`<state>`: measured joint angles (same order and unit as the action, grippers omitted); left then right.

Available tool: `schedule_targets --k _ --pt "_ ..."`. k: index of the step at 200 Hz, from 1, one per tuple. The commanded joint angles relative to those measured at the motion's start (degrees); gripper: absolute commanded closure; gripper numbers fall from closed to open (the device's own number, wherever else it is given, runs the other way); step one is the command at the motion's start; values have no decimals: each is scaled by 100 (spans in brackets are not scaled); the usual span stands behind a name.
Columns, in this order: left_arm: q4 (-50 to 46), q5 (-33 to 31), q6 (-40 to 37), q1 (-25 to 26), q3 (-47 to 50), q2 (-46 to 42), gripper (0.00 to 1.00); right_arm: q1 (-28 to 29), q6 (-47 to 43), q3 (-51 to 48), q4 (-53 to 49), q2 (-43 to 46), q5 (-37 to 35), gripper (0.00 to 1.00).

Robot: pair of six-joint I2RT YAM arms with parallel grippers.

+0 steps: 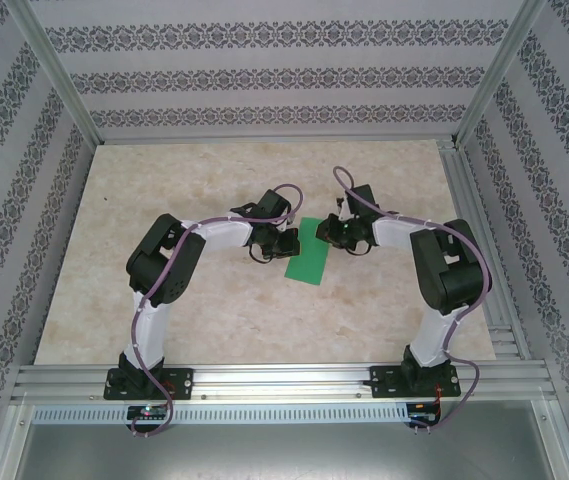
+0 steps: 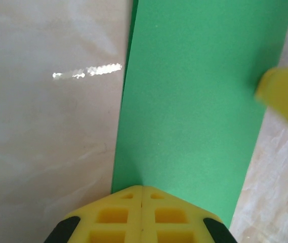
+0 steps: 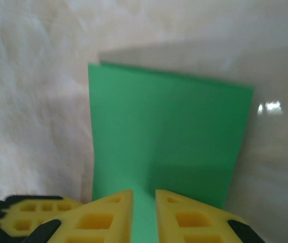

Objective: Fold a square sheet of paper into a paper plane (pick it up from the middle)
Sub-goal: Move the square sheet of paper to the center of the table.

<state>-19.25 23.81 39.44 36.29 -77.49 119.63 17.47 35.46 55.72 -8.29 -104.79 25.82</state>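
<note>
Flanking the square sheet of paper [image 1: 306,255], folded to a strip lying 1-to-7 o'clock at mid-bench [image 1: 214,300], with left end effector [image 1: 283,243] pressed together at its 9 o'clock edge and right end effector [image 1: 336,237] slightly parted at 3 o'clock, both equally near.

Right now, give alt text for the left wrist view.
A strip of green paper lies on the pale table, stretching away. The left gripper, yellow and shut, meets its near end; a blurred yellow fingertip shows at right.
</note>
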Motion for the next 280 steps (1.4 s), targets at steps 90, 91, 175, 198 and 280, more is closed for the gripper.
schedule_targets --k 90,91,175,198,280 --pt "335 -41 458 -131 940 -1044 83 572 407 120 640 -597 163 81" --pt "343 -42 463 -131 952 -1050 83 581 408 126 642 -609 166 80" --pt "886 16 643 -413 1307 -1137 86 723 141 815 442 -632 453 81" --pt "835 23 644 -417 1298 -965 90 709 176 695 410 -443 458 81" --pt "641 -117 547 -413 1219 -872 90 819 452 -61 591 -142 637 83"
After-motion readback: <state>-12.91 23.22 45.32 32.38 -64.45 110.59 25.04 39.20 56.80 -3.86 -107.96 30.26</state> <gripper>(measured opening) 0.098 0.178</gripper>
